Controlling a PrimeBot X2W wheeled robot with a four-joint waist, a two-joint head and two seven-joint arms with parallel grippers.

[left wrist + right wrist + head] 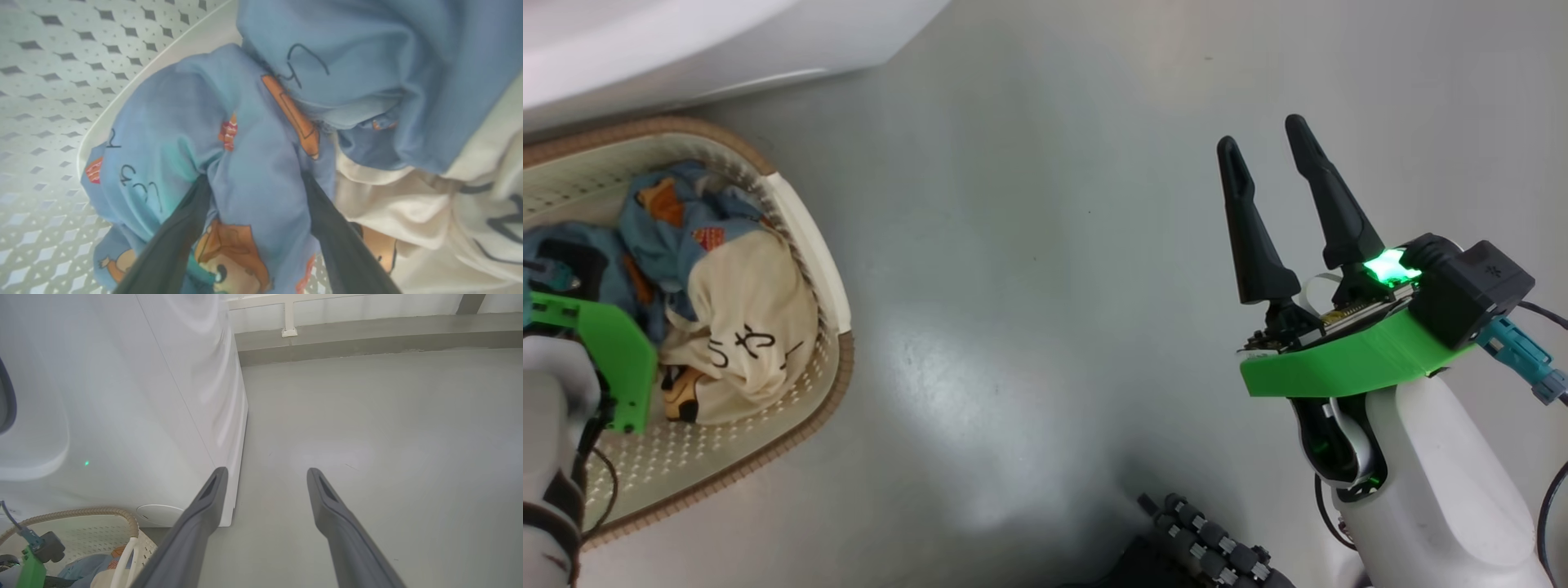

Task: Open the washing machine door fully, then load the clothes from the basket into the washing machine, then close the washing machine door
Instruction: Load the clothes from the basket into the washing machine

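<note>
The cream basket [805, 237] stands on the floor at the left, below the white washing machine [686, 41]. In it lie the clothes, a blue printed piece [678, 220] and a cream piece [752, 310]. My left wrist, with its green mount [605, 343], reaches down into the basket. In the left wrist view my left gripper [256, 177] is open, its fingers either side of a fold of blue cloth [184, 122], beside the cream cloth [408, 204]. My right gripper [1263, 132] hangs open and empty over the floor. The washing machine door just shows at the left edge of the right wrist view.
Grey floor [1029, 286] spreads between the basket and my right arm. My base's dark roller wheel [1209, 547] sits at the bottom edge. In the right wrist view the machine's front corner [235, 457] stands left of the fingers, with the wall's skirting [367, 335] beyond.
</note>
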